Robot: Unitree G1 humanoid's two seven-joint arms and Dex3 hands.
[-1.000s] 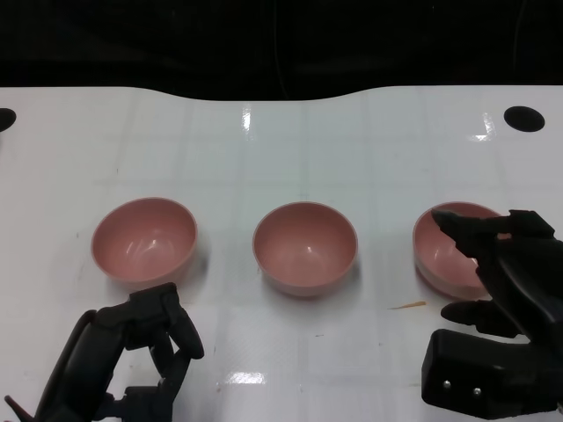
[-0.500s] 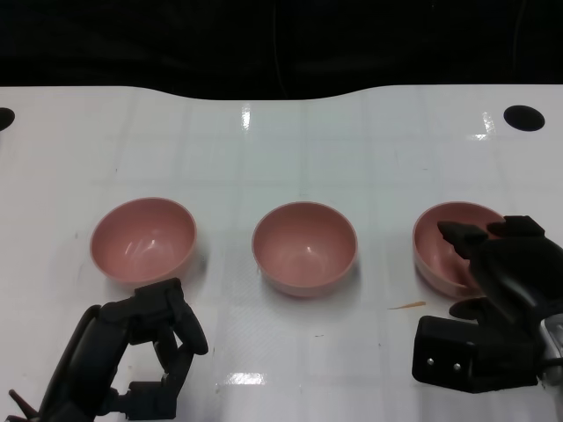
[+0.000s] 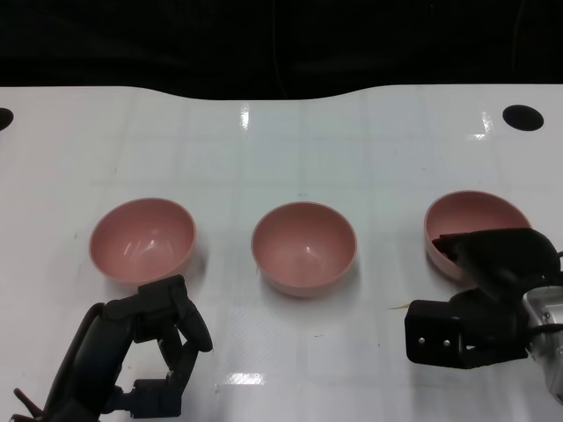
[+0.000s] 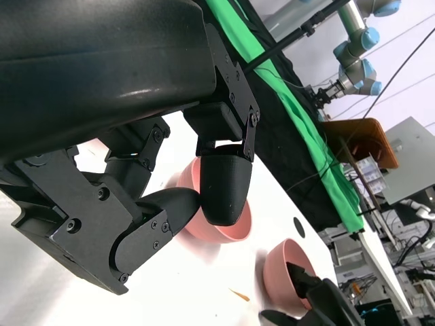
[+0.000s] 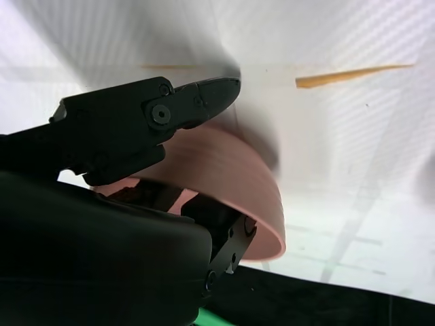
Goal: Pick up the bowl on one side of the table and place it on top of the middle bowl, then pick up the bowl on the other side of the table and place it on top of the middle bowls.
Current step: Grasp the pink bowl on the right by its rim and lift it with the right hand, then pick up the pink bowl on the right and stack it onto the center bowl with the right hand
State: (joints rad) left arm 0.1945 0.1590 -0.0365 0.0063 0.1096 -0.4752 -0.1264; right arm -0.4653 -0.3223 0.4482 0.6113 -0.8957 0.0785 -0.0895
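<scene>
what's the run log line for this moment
step: first pick | right robot hand: closing on right bowl, tilted | left robot hand: empty, near left bowl | middle bowl: nothing stacked

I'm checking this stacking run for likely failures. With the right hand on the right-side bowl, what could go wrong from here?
The right hand is still closing on the right bowl only at its near rim, and the bowl is tilted, so it may slip or swing during the carry. If it stays tilted, it could catch the middle bowl on its rim and shove it instead of nesting. The left hand sits near the left bowl and might nudge it.
</scene>
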